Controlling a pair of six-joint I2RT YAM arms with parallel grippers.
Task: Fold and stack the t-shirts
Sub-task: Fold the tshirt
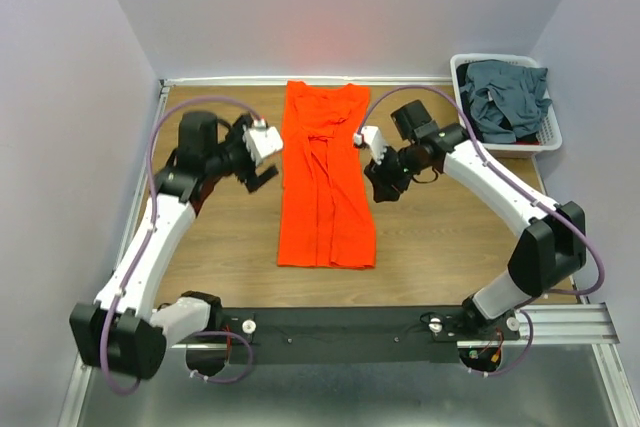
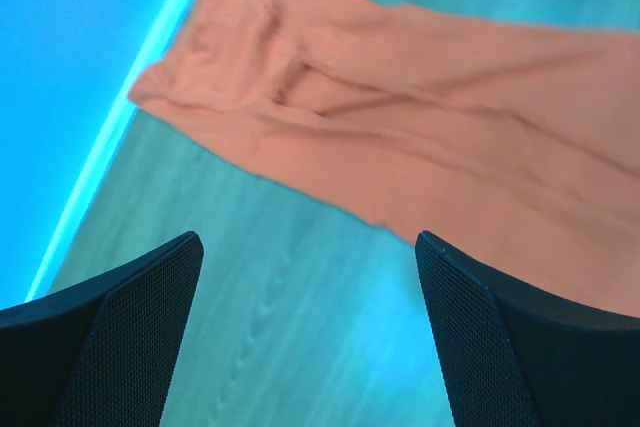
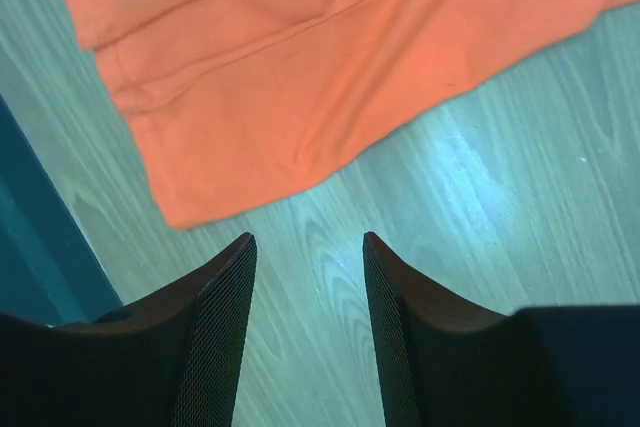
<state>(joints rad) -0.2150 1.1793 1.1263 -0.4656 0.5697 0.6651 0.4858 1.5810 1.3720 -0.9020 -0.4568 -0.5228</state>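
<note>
Left arm first: it climbs from its base at the near left corner of the worktop point(image 1: 220, 237), runs along the left side, then kinks at the elbow so the wrist swings in toward the middle. The left gripper point(image 1: 268, 157) hangs just beside the left edge of the orange-red t-shirt point(image 1: 325, 187), up near its far half. From the left wrist view, the claw point(image 2: 308, 242) is spread really wide, with nothing but bare wood between the black fingers point(image 2: 140, 317), and the shirt point(image 2: 450, 147) lies just ahead of the tips, not touching them.

The shirt itself sits dead centre on the worktop as a long narrow strip, with its side parts lapped over the middle. One end is up against the far edge and the other stops short of the near edge. It's flat apart from a few creases down the middle.

The right arm mirrors the left: base at the near right corner, upper link leaning out to the right, forearm reaching back in toward the centre. The right gripper point(image 1: 373, 172) sits just off the shirt's right edge. Its own camera shows the claw point(image 3: 307, 239) parted, less wide than the left one, empty, with the shirt's point(image 3: 330, 57) corner just beyond the tips.

In the far right corner there's a white basket point(image 1: 553, 132) with the dark blue-grey t-shirts point(image 1: 505, 97) bunched up inside.
</note>
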